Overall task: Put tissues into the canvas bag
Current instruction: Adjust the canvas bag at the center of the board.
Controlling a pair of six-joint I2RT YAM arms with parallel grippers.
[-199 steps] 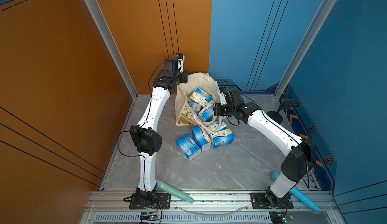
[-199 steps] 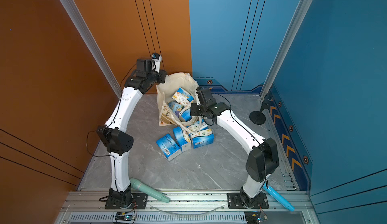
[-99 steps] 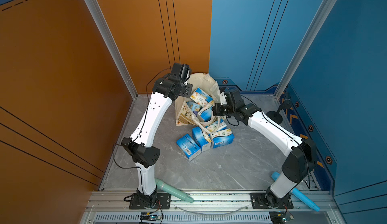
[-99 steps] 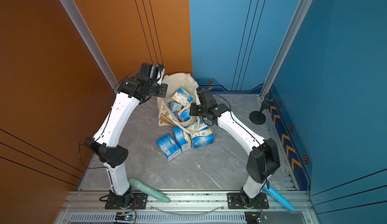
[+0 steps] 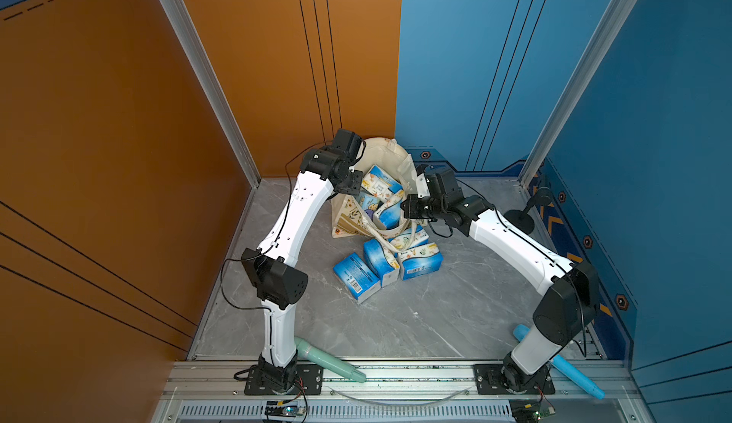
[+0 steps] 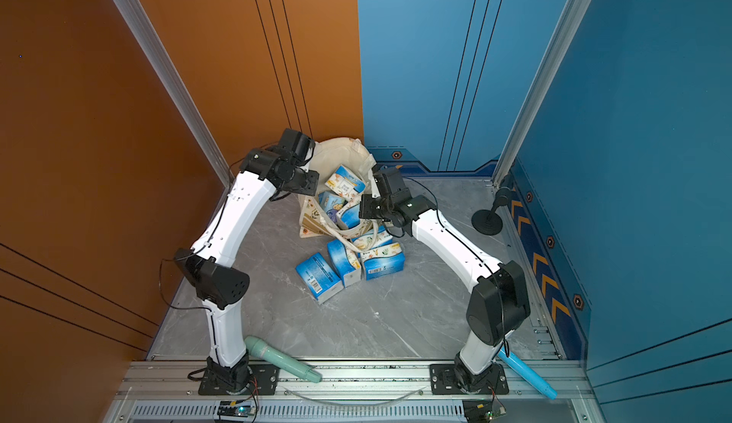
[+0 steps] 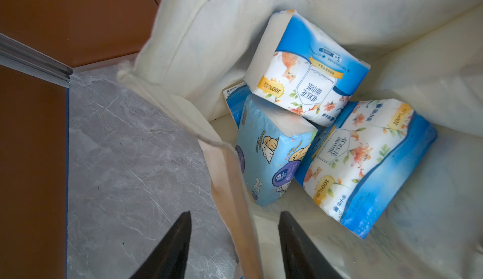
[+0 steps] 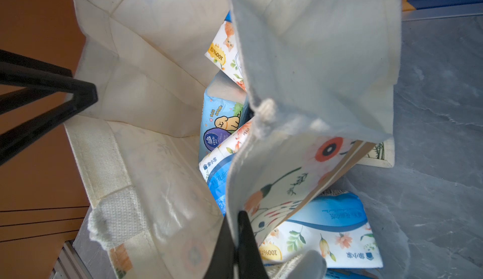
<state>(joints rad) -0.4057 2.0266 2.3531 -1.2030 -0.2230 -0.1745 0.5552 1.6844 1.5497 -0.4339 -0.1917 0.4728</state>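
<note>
- The orange wall (image 5: 119,124) and the blue wall (image 5: 653,163) are smooth flat panels with thin dark lines and silver metal corner strips.
- The floor (image 5: 416,322) is a grey, marble-veined slab, matt, with a ribbed aluminium rail (image 5: 396,373) along the near edge.
- The left arm (image 5: 297,219) and right arm (image 5: 515,243) have glossy white curved shells and black blocky joints. Both reach to the bag from opposite sides.
- The canvas bag (image 5: 390,155) is soft cream woven cloth. It slumps open at the back of the floor, near where the orange and blue panels of the back wall meet. Its outside carries a flower print and a tan band, whose lettering is too small to read.
- The right gripper (image 8: 239,217) has its black fingers pressed together on the bag's printed edge, pinching the cloth.
- The left gripper (image 7: 235,213) has its fingers spread, one outside and one inside the bag's rim, with no clamp on it.
- The tissues are soft brick-shaped packs in shiny plastic wrap.
- Inside the bag lie two blue-and-white flowered packs (image 7: 308,68) (image 7: 366,165) with yellow "100%" badges. Beside them is a pale blue pack (image 7: 271,155) with cartoon dogs and a purple "Vinda" badge.
- More packs (image 5: 356,276) (image 5: 422,260) crowd together on the floor just in front of the bag, one showing a barcode.
- A teal cylinder (image 5: 328,357) and a light-blue cylinder (image 5: 558,361) lie by the arm bases.
- A small black stand (image 5: 519,219) with a round base is by the blue wall.
</note>
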